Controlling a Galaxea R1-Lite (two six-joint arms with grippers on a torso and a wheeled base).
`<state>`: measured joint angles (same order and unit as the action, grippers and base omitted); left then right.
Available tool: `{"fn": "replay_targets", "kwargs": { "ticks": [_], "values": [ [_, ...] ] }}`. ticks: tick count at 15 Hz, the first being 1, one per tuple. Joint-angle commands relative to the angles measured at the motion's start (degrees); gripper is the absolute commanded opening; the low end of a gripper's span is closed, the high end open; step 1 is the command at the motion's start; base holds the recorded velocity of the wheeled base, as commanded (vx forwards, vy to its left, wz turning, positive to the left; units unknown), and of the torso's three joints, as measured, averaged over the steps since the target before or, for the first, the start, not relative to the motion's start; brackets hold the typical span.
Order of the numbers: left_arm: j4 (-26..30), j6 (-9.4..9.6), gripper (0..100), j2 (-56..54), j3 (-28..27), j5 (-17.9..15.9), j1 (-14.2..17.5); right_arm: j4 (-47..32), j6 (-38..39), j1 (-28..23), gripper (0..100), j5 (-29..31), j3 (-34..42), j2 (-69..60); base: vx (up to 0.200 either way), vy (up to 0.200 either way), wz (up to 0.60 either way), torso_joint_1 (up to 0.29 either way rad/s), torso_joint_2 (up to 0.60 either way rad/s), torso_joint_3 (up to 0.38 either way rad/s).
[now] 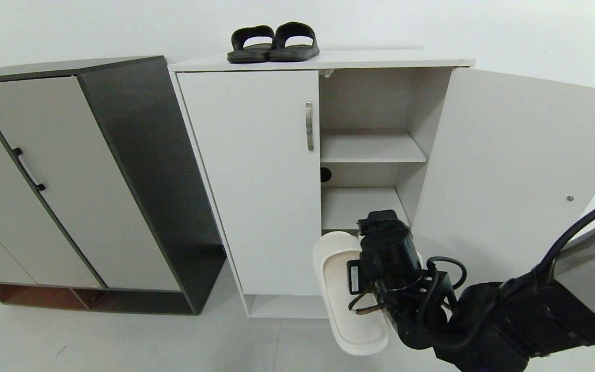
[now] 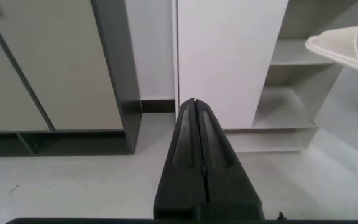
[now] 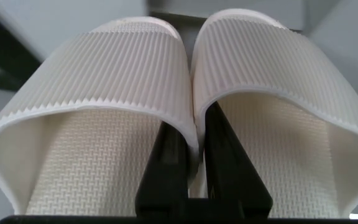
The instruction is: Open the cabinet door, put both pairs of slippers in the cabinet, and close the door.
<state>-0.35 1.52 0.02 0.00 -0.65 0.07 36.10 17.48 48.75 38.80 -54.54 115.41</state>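
We see the white cabinet point(image 1: 328, 59) against the wall with its right door point(image 1: 504, 170) swung wide open and its left door point(image 1: 251, 175) shut, a metal handle point(image 1: 309, 125) upright along that door's inner edge. The open half shows an upper shelf point(image 1: 370, 147) and a lower shelf point(image 1: 359, 206), both bare.

The right hand point(image 3: 193, 155) grips the white slippers point(image 1: 346, 294). In the right wrist view we see one dark finger point(image 3: 166, 168) under each ribbed strap, with the inner edges of the two straps pinched together between them. In the head view the pair hangs in the air in front of the open half of the cabinet, side by side, with its far end near the front edge of the lower shelf. Most of one slipper is hidden behind the arm. We cannot tell whether the toes reach over the shelf edge.

The black slippers point(image 1: 273, 44) sit side by side on top of the cabinet, above the shut door and close to the wall.

The left hand point(image 2: 194, 109) is closed with its fingers pressed flat together and nothing between them. It hangs above the floor point(image 2: 73, 186), facing the lower front of the cabinet, well apart from the white pair.

A dark cabinet point(image 1: 137, 170) with grey doors stands just beside the white one, on its left.
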Motion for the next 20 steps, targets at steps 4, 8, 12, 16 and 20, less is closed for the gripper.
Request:
{"fn": "replay_targets", "kwargs": {
  "ticks": [4, 8, 12, 16, 20],
  "values": [
    [0.0, 1.2, 0, 0.2, 0.0, -1.6, 0.0, 0.3, -0.4, -2.6, 0, 2.3, -0.7, 1.9, 0.0, 0.0, 0.0, 0.0, 0.0, -0.178],
    [0.0, 1.38, 0, 0.4, 0.0, -1.6, 0.0, 2.7, -1.0, -2.7, 0, 2.4, -0.1, 1.9, 0.0, 0.0, 0.0, 0.005, 0.0, -0.194],
    [0.0, 1.64, 0, 1.6, 0.0, -1.6, -0.4, 12.9, -6.8, -2.8, 0, 2.4, 2.9, 2.0, 0.0, 0.0, 0.0, 0.004, 0.0, -0.2],
    [0.0, 2.34, 0, 1.0, 0.0, -1.7, -0.3, 21.6, -9.8, -2.7, 0, 2.2, 3.1, 2.2, 0.0, 0.0, 0.0, 0.006, 0.0, -0.184],
    [-0.1, 3.22, 0, 0.9, 0.0, -2.6, -0.3, 21.8, -11.0, -2.6, 0, 2.0, 3.0, 2.2, 0.0, 0.0, 0.0, 0.002, 0.0, -0.018]
  ]
}}
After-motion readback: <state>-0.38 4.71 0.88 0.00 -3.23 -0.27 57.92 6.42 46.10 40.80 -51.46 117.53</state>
